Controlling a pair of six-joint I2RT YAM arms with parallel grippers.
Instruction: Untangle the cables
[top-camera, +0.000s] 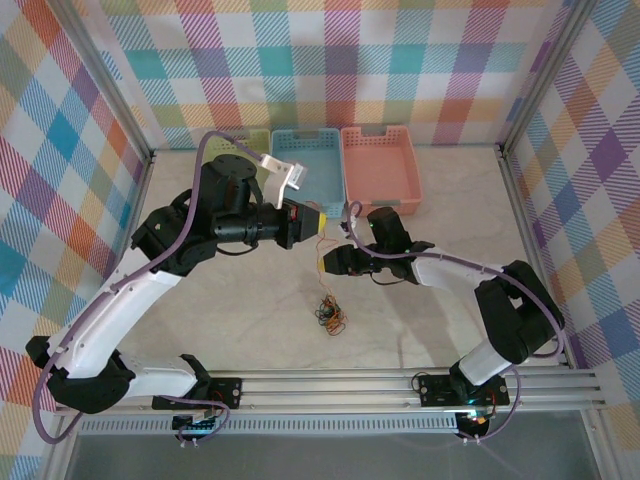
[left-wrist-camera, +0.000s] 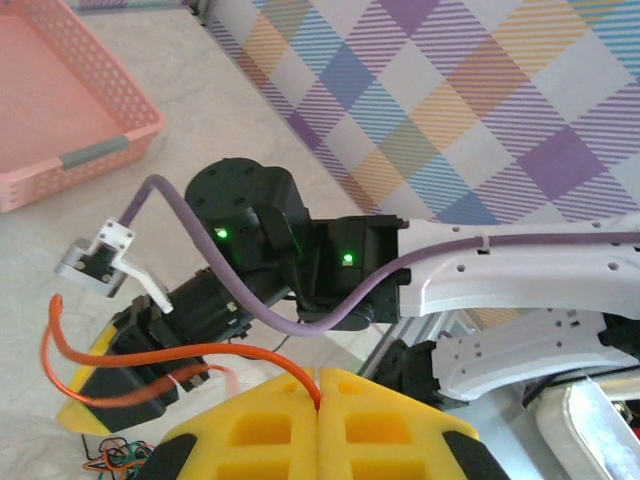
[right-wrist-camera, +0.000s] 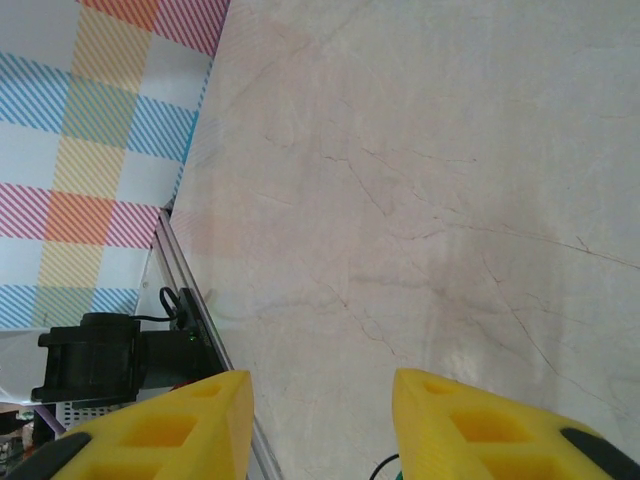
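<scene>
Your left gripper has its fingers pressed together on the orange wire. The wire loops out past the right gripper. The rest of the cables sit bunched on the table, below both grippers. Your right gripper's fingers are apart, with bare table between them.

- A row of baskets is sitting at the upper centre of the frame, along the far edge of the surface.
- The cables are lying bunched on the surface, below centre.
- The left pincer is hovering above them in the frame, with the right pincer between the two.
</scene>
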